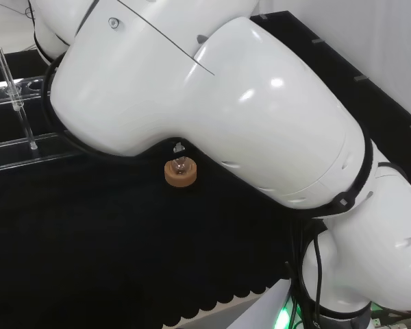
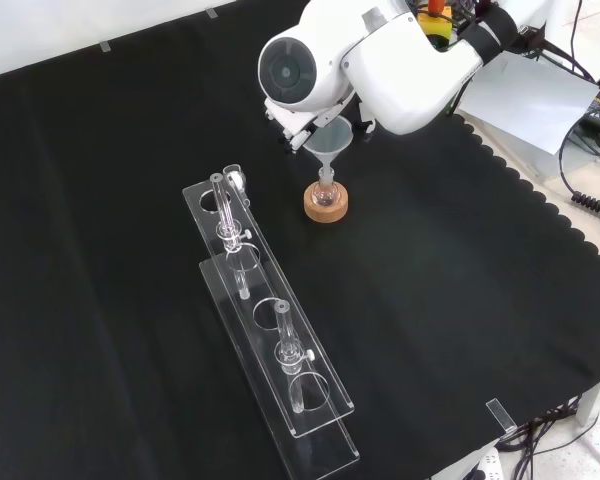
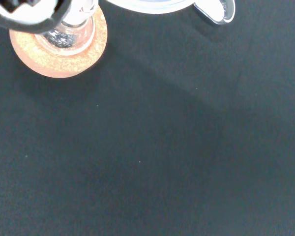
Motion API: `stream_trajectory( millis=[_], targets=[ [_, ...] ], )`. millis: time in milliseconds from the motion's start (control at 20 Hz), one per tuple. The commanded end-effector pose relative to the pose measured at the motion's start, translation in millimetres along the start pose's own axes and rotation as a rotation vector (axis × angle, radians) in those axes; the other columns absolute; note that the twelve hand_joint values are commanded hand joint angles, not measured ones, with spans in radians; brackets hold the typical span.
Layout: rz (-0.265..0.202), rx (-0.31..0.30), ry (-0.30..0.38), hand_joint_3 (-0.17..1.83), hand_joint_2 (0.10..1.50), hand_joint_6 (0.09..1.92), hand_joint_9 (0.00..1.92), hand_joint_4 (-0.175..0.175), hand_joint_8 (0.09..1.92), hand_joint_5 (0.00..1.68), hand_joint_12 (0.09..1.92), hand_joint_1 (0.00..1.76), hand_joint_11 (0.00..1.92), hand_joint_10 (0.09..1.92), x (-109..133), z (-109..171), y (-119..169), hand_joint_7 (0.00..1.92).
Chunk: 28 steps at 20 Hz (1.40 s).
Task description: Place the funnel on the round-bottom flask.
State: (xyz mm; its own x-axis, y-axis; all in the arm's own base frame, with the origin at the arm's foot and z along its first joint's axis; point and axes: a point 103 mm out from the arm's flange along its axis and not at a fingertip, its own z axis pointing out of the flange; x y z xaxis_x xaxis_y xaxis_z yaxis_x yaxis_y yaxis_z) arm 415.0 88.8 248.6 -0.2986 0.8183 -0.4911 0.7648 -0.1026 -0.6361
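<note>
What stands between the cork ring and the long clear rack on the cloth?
Nothing: the front view shows bare black cloth between the cork ring and the rack.

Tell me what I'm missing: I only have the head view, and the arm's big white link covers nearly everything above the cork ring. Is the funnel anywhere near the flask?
Observer: Yes. In the front view the funnel stands upright with its stem down in the neck of the round-bottom flask.
Operator: Is the flask upright on its stand?
Observer: The front view shows it seated in the cork ring, neck pointing up.
Operator: What else is on the cloth?
Observer: A clear rack with glass tubes lies to the left of the cork ring in the front view, apart from it.
</note>
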Motion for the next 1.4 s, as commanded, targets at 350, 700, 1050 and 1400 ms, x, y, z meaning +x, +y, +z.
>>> stream_trajectory(
  millis=[350, 700, 1050, 1400],
  targets=[
    [0.002, 0.002, -0.003, 0.69, 0.67, 0.85, 1.15, 0.025, 0.64, 0.72, 1.26, 0.88, 0.53, 0.49, -0.9, 0.4, 3.0, 0.87],
    [0.002, 0.001, -0.007, 0.69, 0.67, 0.85, 1.15, 0.024, 0.64, 0.71, 1.26, 0.88, 0.53, 0.49, -2.8, 0.7, 4.3, 0.87],
    [-0.012, 0.01, 0.016, 0.69, 0.67, 0.85, 1.14, 0.02, 0.64, 0.7, 1.26, 0.87, 0.53, 0.49, -3.3, 2.6, 4.8, 0.86],
    [-0.005, 0.02, 0.01, 0.69, 0.62, 0.84, 1.08, -0.011, 0.66, 0.59, 1.27, 0.84, 0.5, 0.5, -1.2, 2.5, 2.8, 0.78]
  ],
)
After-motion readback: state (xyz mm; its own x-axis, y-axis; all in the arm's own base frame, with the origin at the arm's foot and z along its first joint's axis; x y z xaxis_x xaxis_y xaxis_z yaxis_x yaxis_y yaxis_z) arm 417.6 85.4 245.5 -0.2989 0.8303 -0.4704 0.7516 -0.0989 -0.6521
